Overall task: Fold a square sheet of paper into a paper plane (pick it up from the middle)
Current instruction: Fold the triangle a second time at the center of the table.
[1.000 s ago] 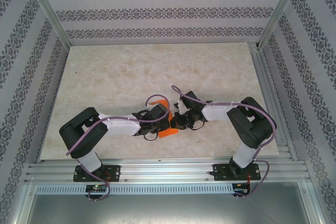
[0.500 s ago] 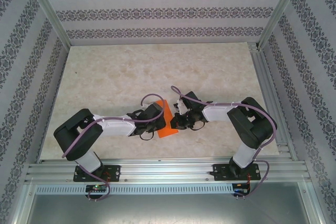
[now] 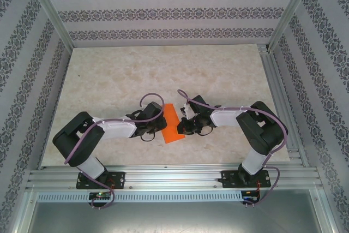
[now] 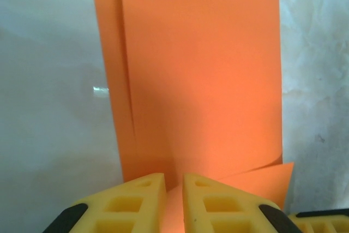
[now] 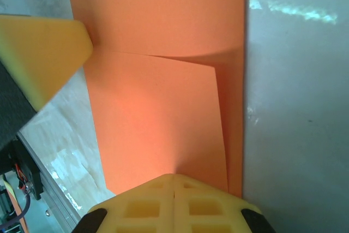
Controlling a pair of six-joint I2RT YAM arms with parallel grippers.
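Paper [image 3: 172, 124] more exposed; left fingers [image 4: 218, 205] withdrawn, slightly parted.

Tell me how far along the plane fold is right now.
Done: the square sheet of paper is folded into a narrow layered strip lying flat on the table, with overlapping flaps visible in both wrist views. In hand: the right gripper, shut, sits at one side of it; the left gripper, jaws slightly apart, sits at the opposite side. Left: no pointed nose or dart shape yet, so most folds likely remain.
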